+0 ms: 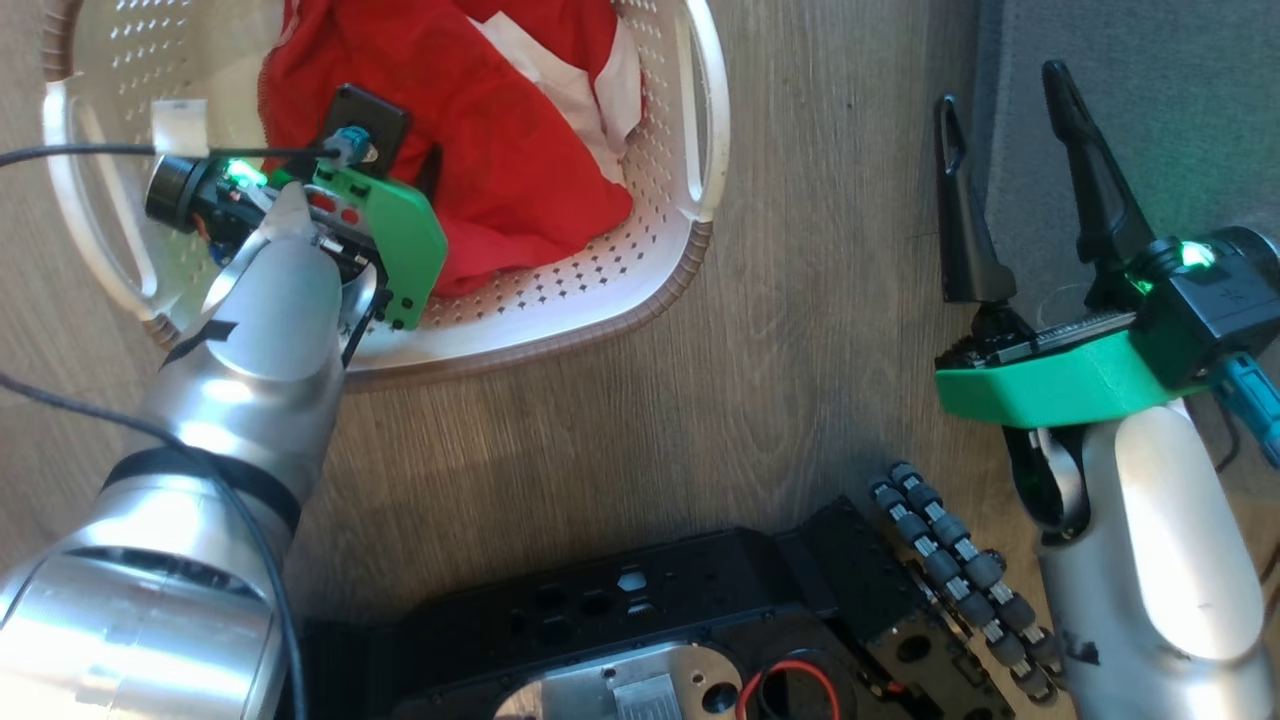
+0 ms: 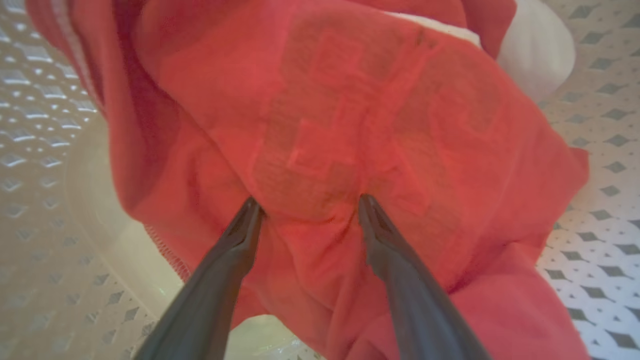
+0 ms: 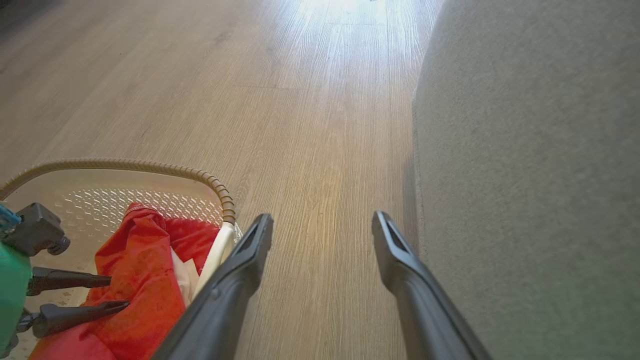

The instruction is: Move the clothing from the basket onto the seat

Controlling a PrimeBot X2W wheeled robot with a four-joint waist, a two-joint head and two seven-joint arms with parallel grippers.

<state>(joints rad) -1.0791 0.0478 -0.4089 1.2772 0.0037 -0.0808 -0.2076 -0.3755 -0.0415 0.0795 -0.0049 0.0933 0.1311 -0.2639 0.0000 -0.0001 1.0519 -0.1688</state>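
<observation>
The cream basket (image 1: 560,335) stands on the wooden floor at the upper left, holding the red clothing (image 1: 500,150) with its white panels. My left arm reaches down into the basket. In the left wrist view my left gripper (image 2: 310,202) is open, both fingertips pressed into the red clothing (image 2: 350,125), with a bulge of cloth between them. My right gripper (image 1: 1000,90) hangs open and empty above the floor, between the basket and the grey seat (image 1: 1150,100). The right wrist view shows the right gripper (image 3: 322,220), the seat (image 3: 540,175) and the basket (image 3: 150,167).
My dark base (image 1: 650,620) and a roller wheel (image 1: 950,560) lie along the bottom of the head view. A strip of wooden floor (image 1: 820,300) separates basket and seat. A black cable (image 1: 60,153) runs to my left wrist.
</observation>
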